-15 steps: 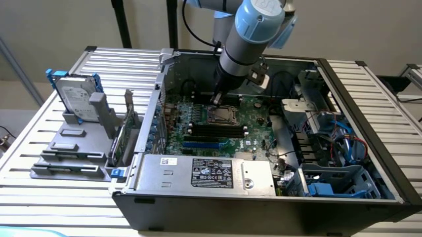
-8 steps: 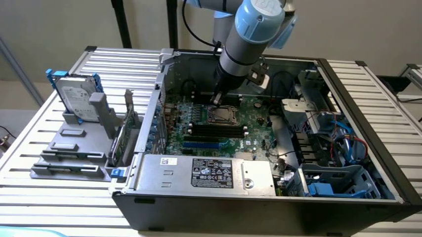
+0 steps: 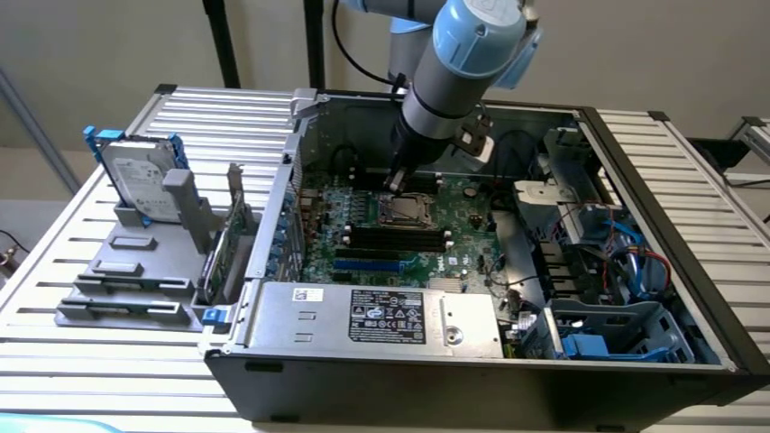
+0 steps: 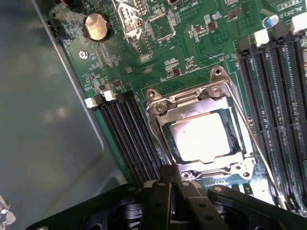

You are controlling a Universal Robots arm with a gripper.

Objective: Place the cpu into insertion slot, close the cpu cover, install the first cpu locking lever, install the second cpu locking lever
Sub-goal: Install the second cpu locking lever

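The cpu lies flat in the insertion slot, its silver top showing through the window of the cpu cover. The cover is down over the chip. One thin wire locking lever runs along one side of the socket, and a second lever hugs the opposite side. My gripper hovers just off the socket's edge, its black fingers together with nothing between them. In the exterior view the gripper reaches down inside the case, right above the socket.
The green motherboard lies in an open black computer case on a slatted metal table. Long black memory slots flank the socket. A power supply and a drive cage with cables crowd the case. A hard drive stands outside.
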